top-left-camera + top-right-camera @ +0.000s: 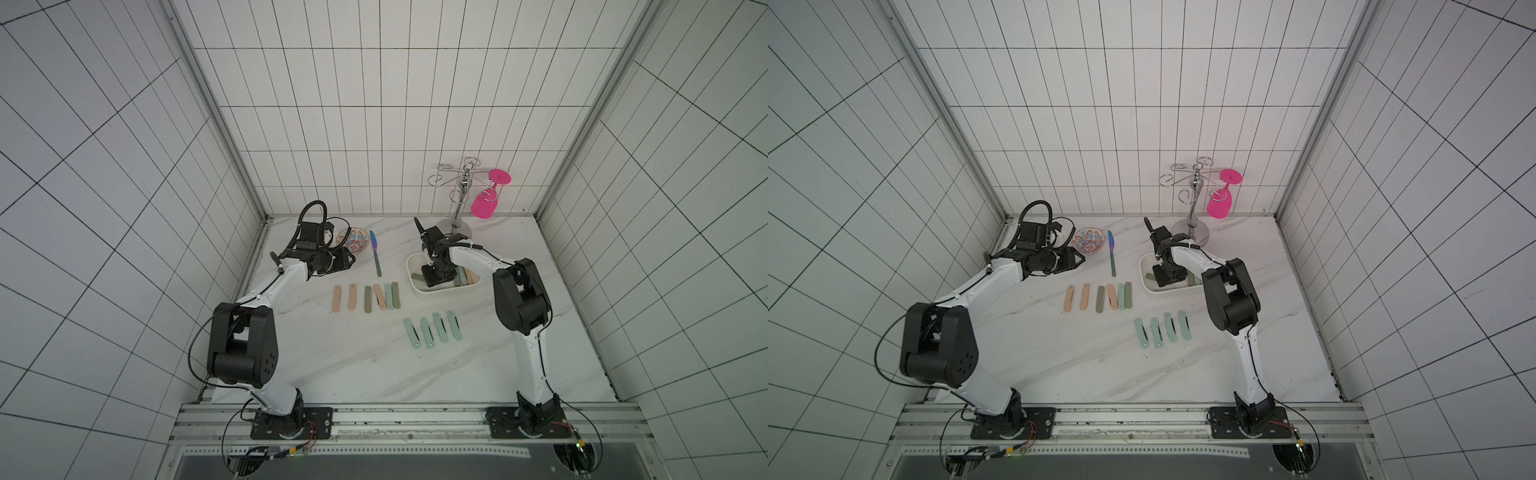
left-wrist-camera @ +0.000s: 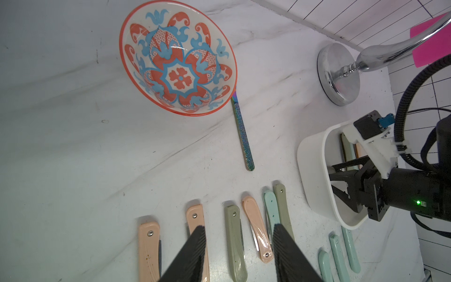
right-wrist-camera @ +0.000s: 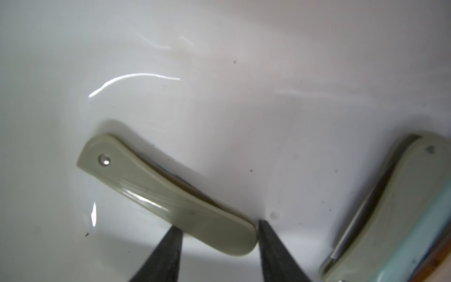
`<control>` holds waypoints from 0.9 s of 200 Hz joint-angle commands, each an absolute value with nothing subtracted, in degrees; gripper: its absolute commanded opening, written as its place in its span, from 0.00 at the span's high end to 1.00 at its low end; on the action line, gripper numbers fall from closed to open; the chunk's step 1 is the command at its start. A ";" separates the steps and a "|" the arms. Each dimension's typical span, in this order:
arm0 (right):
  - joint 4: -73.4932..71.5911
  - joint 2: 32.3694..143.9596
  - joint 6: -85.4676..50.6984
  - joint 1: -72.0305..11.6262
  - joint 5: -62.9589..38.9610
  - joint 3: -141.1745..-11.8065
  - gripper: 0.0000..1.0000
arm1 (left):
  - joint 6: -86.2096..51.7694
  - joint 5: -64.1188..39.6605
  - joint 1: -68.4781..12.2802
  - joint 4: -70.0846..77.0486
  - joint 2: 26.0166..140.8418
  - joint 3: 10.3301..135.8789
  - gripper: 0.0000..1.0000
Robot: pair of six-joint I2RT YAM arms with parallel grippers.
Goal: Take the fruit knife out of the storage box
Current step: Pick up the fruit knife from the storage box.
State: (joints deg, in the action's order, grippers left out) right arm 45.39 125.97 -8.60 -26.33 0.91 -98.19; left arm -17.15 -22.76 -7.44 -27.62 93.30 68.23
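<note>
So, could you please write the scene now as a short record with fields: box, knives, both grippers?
storage box: white, holds several folded knives
target knife: olive green, flat on the box floor
right gripper: inside the box, fingers either side of the knife's end; grip unclear
left gripper: open, empty, above the table row
table row: six folded knives
mint knives: four, nearer the robot

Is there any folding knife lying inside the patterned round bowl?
No: in the left wrist view the patterned round bowl shows only its painted inside, with nothing lying in it.
</note>
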 commanded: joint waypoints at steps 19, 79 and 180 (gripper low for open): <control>45.00 129.38 -10.33 -23.78 1.59 -100.88 0.81 | -17.58 -23.08 -7.57 -26.67 94.04 69.43 0.52; 43.79 128.12 -10.50 -23.77 0.60 -100.79 0.80 | -18.00 -23.03 -7.70 -26.54 93.87 69.15 0.52; 39.60 129.87 -11.34 -23.60 -1.65 -101.66 0.67 | -17.93 -22.76 -8.39 -26.46 93.95 69.43 0.52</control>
